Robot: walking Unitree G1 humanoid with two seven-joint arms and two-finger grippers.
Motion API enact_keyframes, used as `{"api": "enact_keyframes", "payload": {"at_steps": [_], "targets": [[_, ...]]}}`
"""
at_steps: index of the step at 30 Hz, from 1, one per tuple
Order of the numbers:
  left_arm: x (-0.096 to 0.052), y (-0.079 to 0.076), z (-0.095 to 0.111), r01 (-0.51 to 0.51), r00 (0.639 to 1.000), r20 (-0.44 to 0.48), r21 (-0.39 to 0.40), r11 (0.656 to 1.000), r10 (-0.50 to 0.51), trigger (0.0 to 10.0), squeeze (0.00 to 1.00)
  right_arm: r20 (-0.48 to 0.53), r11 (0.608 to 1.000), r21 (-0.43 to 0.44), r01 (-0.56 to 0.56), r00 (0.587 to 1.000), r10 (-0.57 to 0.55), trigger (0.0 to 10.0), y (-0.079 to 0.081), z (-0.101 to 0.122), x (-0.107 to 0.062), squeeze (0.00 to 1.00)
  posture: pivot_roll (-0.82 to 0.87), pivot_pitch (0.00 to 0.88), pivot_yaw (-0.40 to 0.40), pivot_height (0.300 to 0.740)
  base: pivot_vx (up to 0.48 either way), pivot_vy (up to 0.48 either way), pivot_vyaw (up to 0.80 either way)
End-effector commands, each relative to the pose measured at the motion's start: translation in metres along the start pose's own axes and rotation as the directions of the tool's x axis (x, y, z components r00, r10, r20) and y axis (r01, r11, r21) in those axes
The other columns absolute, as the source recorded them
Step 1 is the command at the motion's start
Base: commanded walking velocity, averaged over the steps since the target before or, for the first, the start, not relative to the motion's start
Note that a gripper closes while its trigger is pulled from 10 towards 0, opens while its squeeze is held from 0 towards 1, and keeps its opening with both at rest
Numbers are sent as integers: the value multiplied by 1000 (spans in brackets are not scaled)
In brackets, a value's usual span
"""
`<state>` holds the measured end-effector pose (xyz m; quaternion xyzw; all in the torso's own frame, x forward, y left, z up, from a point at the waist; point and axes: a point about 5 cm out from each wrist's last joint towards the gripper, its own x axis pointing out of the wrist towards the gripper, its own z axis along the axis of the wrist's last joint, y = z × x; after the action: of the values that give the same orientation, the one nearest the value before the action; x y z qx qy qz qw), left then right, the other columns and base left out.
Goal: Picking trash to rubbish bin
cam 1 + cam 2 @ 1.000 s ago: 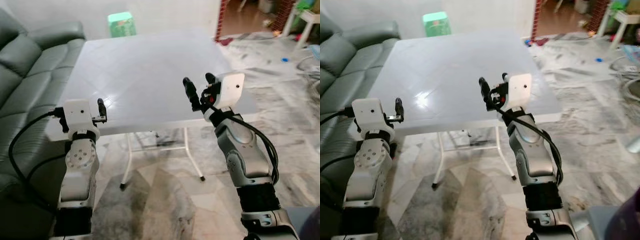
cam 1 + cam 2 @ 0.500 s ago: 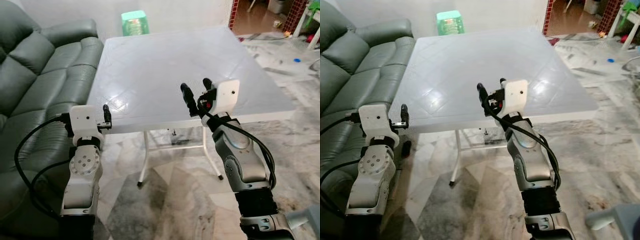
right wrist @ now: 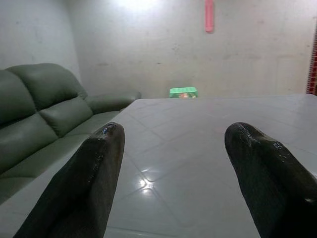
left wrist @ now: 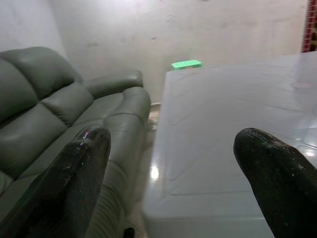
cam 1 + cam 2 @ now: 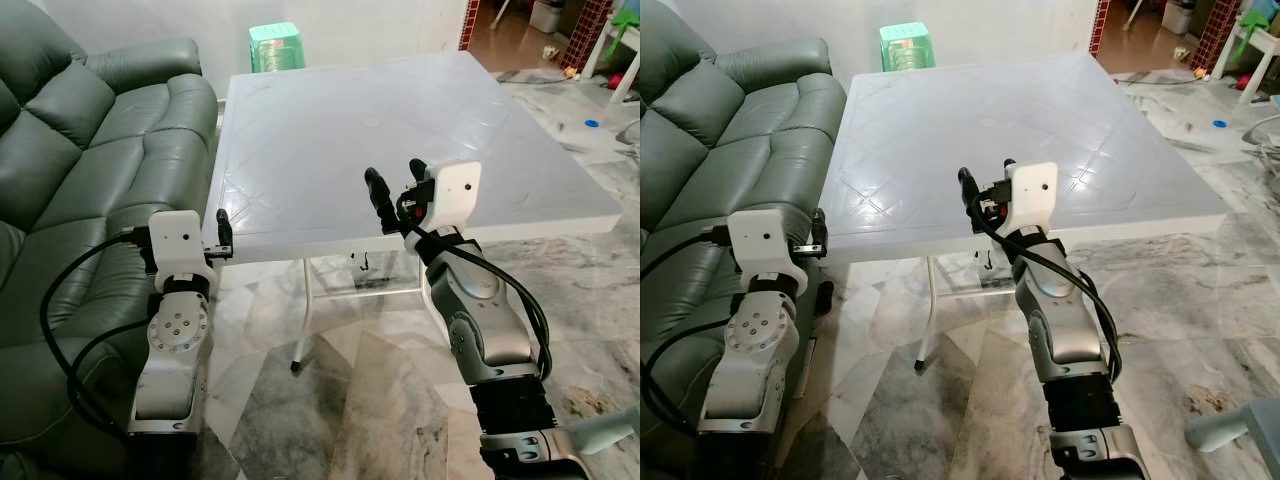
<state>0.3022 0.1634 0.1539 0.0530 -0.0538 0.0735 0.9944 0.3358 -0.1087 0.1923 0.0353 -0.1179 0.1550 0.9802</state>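
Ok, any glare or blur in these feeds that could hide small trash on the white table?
Eye views: sharp, with small bright glare patches on the white plastic folding table, nearest its front edge. Right wrist view: background clear, one glare spot on the tabletop; the right tool's black fingers are blurred close up. Left wrist view: softer and slightly hazy.

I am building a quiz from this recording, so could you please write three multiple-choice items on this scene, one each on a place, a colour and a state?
1. Where is the sofa?
A. left of the table
B. right of the table
C. under the table

2. What colour is the stool beyond the table?
A. red
B. green
C. black

3. How are the right gripper fingers?
A. shut on trash
B. shut, empty
C. open

Answers: 1 A, it lies along the table's left edge. 2 B, it shows bright green. 3 C, a wide gap parts them.
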Motion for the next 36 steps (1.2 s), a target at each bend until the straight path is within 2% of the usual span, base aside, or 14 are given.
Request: {"api": "enact_keyframes", "payload": {"at_steps": [1, 4, 7, 22, 26, 29, 36], "targets": [[1, -2, 6, -1, 1000, 23, 2, 1000, 1, 10000, 0, 9, 1000, -3, 2, 1000, -2, 10000, -1, 3, 1, 0, -13, 44, 56, 740, 0, 0, 0], [1, -3, 6, 2, 1000, 23, 1, 1000, -2, 10000, 0, 11, 1000, 2, -5, 1000, 4, 10000, -1, 3, 2, 0, -15, 44, 55, 740, 0, 0, 0], [1, -6, 5, 10, 1000, 21, 2, 1000, -10, 10000, 0, -2, 998, -52, -32, 999, 32, 10000, 3, 2, 2, 0, -17, 46, 55, 740, 0, 0, 498], [0, -7, 3, 14, 1000, 6, 14, 1000, -14, 10000, 0, -6, 999, -31, -25, 1000, 25, 10000, 2, 2, 3, 0, -17, 50, 51, 740, 0, 0, 697], [-1, -11, 0, 52, 999, 1, 47, 998, -52, 10000, 0, -9, 1000, -19, -13, 1000, 13, 10000, 1, 0, 2, 0, -18, 51, 50, 740, 0, 0, 0], [-4, -12, -4, 73, 997, 4, 11, 997, -73, 10000, 0, -21, 1000, -27, -9, 1000, 8, 10000, -2, -3, -1, 0, -16, 50, 50, 740, 0, 0, 0], [-7, -9, -11, 68, 998, -16, 17, 998, -68, 10000, 0, -38, 1000, -30, -9, 999, 8, 10000, -4, -8, -5, 0, -16, 48, 51, 740, 0, 0, 0]]}}
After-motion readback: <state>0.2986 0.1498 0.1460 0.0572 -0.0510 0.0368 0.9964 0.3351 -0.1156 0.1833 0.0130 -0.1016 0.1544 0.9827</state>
